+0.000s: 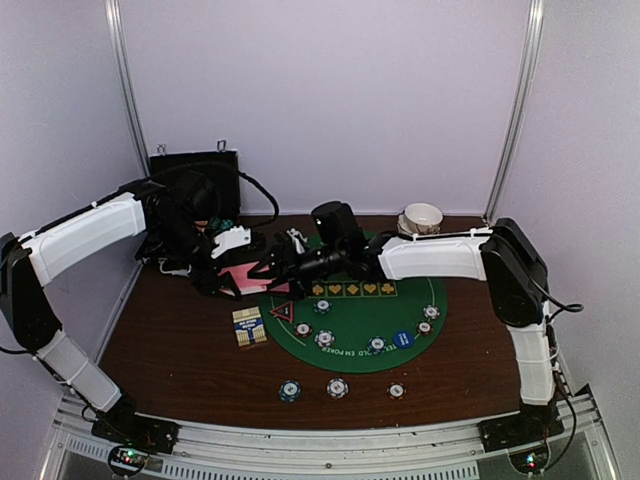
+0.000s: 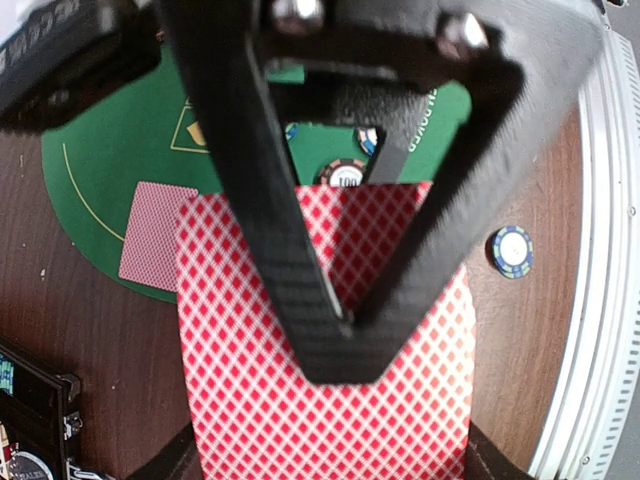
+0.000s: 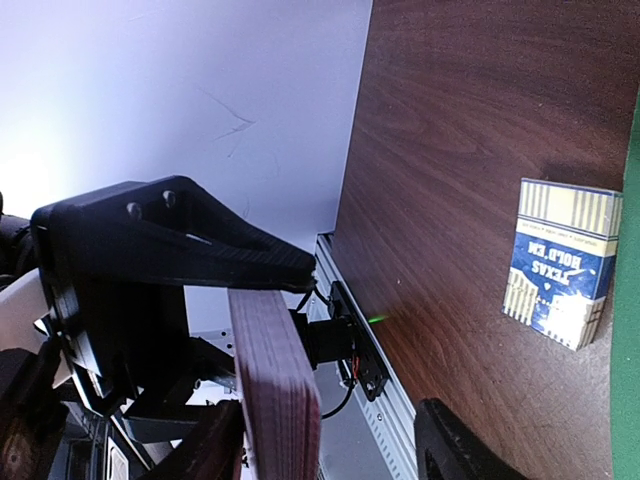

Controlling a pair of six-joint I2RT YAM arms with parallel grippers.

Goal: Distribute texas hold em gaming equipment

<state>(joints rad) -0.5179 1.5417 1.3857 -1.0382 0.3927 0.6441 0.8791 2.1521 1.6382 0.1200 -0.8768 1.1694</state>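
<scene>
Thick deck of pink diamond-backed playing cards [image 2: 250, 420] hangs over the left half of the dark wooden tabletop [image 1: 180, 340], by the left rim of the round green felt poker mat [image 1: 350, 322], pinched by its side edges by the L gripper [image 2: 340, 345] so the free end is offered to the other arm. The R gripper [image 3: 330, 447], fingers apart either side of that end, looks set to strip off a card, prob. to join the single pink-backed card [image 2: 155, 235] lying face down at the mat's edge. Blue-and-cream card box [image 3: 560, 265] sits on the wood just off the mat, w/ three stripe-edged round chips [image 1: 337, 387] along the tabletop's near edge.
</scene>
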